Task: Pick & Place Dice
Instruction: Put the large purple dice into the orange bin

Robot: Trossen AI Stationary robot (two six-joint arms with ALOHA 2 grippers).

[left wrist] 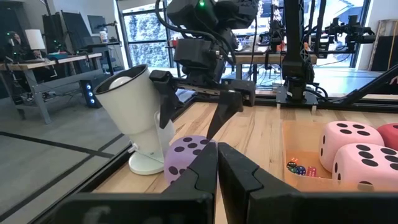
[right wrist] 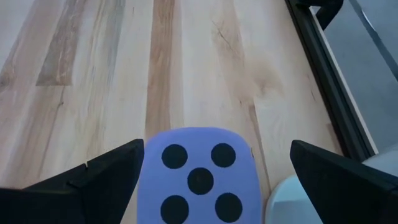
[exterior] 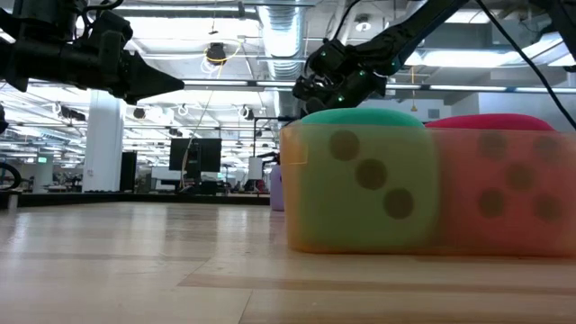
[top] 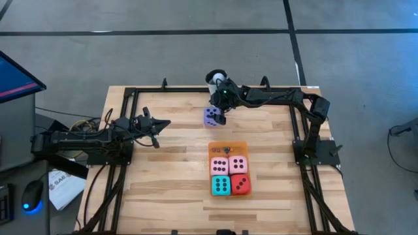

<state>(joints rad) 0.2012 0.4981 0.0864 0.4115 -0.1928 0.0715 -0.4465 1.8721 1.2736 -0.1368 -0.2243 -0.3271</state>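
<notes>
A purple die (top: 210, 117) rests on the table near the far edge; it also shows in the right wrist view (right wrist: 198, 177) and the left wrist view (left wrist: 186, 155). My right gripper (top: 219, 112) hovers just above it, open, with one finger on either side and not touching. Two pink dice (top: 228, 164), a teal die (top: 221, 185) and a red die (top: 240, 185) sit in the orange bin (top: 228, 145), with tiny coloured pieces (left wrist: 298, 168) at its far end. My left gripper (top: 163, 124) is shut and empty at the table's left.
A white mug with a ball (top: 215, 79) stands at the far edge, close behind the purple die and next to my right gripper. A dark frame (top: 130, 91) runs around the table. Bare wood lies between my left gripper and the bin.
</notes>
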